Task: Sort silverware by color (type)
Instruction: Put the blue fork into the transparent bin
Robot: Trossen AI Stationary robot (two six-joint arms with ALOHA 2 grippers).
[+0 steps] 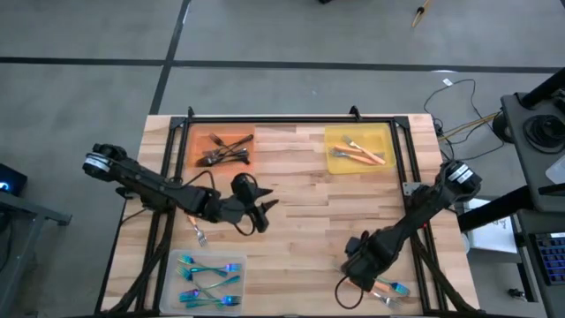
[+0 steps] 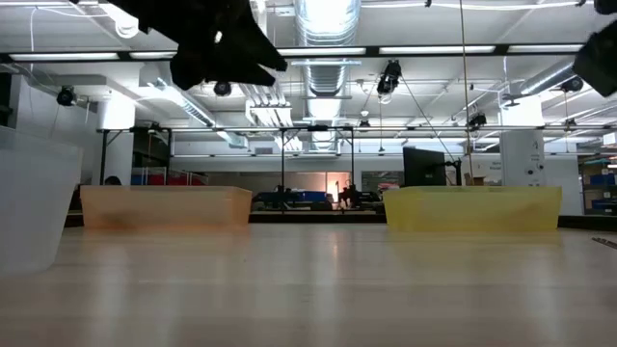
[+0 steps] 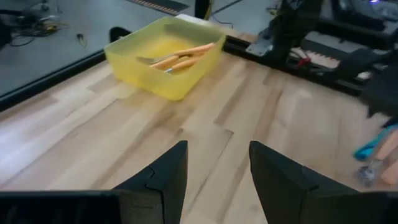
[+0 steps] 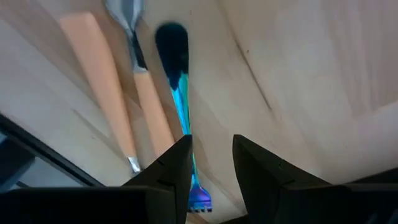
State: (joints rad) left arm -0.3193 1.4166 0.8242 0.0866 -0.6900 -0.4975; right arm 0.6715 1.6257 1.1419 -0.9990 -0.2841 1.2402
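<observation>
My right gripper [image 1: 360,269] is open, low over the table's near right corner. In the right wrist view [image 4: 211,171] a shiny blue-teal fork [image 4: 179,99] lies flat on the wood and runs in between the fingers, close along one finger [image 4: 174,171]. Two orange-handled utensils [image 4: 106,93] lie beside it. My left gripper [image 1: 263,212] is open and empty above the table's middle, its fingers [image 3: 161,180] pointing toward the yellow tray [image 3: 163,84]. A single fork [image 1: 200,234] lies on the table near the left arm.
The orange tray [image 1: 196,146] at the far left holds dark grey forks [image 1: 225,152]. The yellow tray [image 1: 388,137] at the far right holds orange-handled utensils [image 1: 360,154]. The clear tray [image 1: 172,287] at the near left holds several blue-teal pieces [image 1: 210,281]. A dark frame [image 1: 291,122] borders the table.
</observation>
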